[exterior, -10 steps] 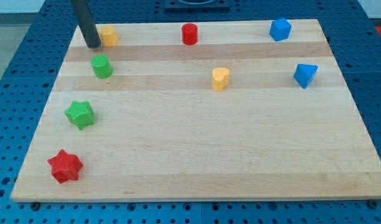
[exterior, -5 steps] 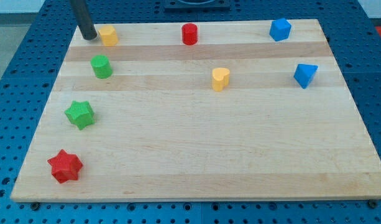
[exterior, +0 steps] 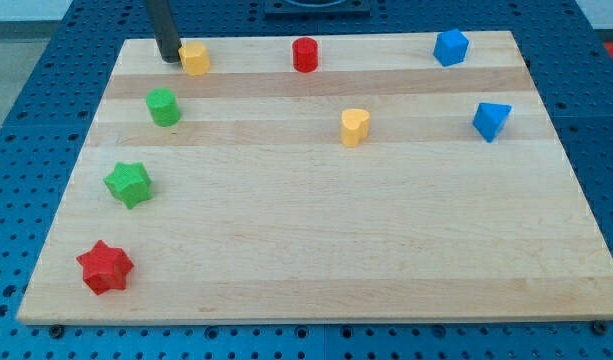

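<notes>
A pale wooden board [exterior: 316, 230] is lying on a blue perforated table [exterior: 26, 120], taking up most of the view. The dark rod [exterior: 163, 25] is coming down from the view's top at the board's upper left corner, and my tip [exterior: 170, 59] is pressing against the left side of a small yellow block [exterior: 194, 58] there; the arm is carrying no jaws, so nothing is being held. Below the tip a green cylinder [exterior: 164, 106] is sitting, then a green star [exterior: 129, 184], and a red star [exterior: 105, 267] near the lower left corner. Along the top edge a red cylinder [exterior: 305, 54] is standing well to the right of the yellow block, with a blue block [exterior: 451, 47] further right. A yellow heart [exterior: 355, 127] is sitting near the middle, and a blue pyramid-like block [exterior: 491, 120] is resting by the right edge.
</notes>
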